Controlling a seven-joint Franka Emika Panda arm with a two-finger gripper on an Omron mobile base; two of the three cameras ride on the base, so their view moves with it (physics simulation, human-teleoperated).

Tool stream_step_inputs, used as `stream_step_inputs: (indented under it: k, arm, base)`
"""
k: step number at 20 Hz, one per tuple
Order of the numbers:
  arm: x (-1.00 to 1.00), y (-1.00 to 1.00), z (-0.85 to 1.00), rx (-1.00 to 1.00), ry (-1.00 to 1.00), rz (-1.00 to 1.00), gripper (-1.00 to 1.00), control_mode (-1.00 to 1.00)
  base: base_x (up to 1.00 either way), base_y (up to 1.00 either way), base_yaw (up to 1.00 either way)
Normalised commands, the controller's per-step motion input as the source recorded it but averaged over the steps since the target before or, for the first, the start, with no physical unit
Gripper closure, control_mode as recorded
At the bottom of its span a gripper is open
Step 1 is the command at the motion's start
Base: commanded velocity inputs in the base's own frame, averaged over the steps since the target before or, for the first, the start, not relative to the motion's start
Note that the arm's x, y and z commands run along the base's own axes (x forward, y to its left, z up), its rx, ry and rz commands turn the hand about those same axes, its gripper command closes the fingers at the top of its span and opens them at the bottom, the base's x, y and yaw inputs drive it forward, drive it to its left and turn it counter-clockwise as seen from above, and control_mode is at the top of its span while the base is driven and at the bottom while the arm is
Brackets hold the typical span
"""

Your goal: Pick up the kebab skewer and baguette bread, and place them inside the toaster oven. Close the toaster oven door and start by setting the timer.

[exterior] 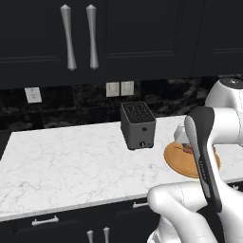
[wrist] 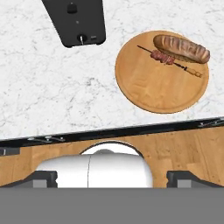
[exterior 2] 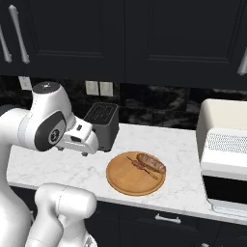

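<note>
Hand view looks down on a round wooden plate (wrist: 148,87) on the marble tabletop (wrist: 48,87), with the baguette (wrist: 181,48) and skewer (wrist: 168,59) lying side by side, touching, near its far rim. Beside the plate stands a dark toaster (exterior 2: 102,124). The oven (exterior 2: 223,159) sits at the right, door open. The pincer (wrist: 111,177) hangs above the tabletop's front edge, spread wide, holding nothing.

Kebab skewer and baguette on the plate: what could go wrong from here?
1. The kebab skewer lies right against the baguette bread on the wooden plate; closing on one may nudge or catch the other.
2. The skewer is thin and flat on the plate, so the open hand could slip off it.
3. The toaster oven sits well right of the plate: a long carry.
</note>
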Motion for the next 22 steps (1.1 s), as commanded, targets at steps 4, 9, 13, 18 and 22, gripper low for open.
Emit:
stream_step_inputs:
  k: [4, 9, 13, 18, 22]
  arm:
    - [0.00, 0.00, 0.00, 0.00, 0.00, 0.00, -1.00, 1.00]
    - [0.00, 0.00, 0.00, 0.00, 0.00, 0.00, -1.00, 1.00]
    - [0.00, 0.00, 0.00, 0.00, 0.00, 0.00, -1.00, 1.00]
    - [0.00, 0.00, 0.00, 0.00, 0.00, 0.00, -1.00, 1.00]
    - [0.00, 0.00, 0.00, 0.00, 0.00, 0.00, -1.00, 1.00]
  base:
    - [-0.09, -0.14, 0.00]
    - [-0.18, -0.65, 0.00]
    - [-0.03, -0.60, 0.00]
    - [0.00, -0.59, 0.00]
    - [0.00, -0.62, 0.00]
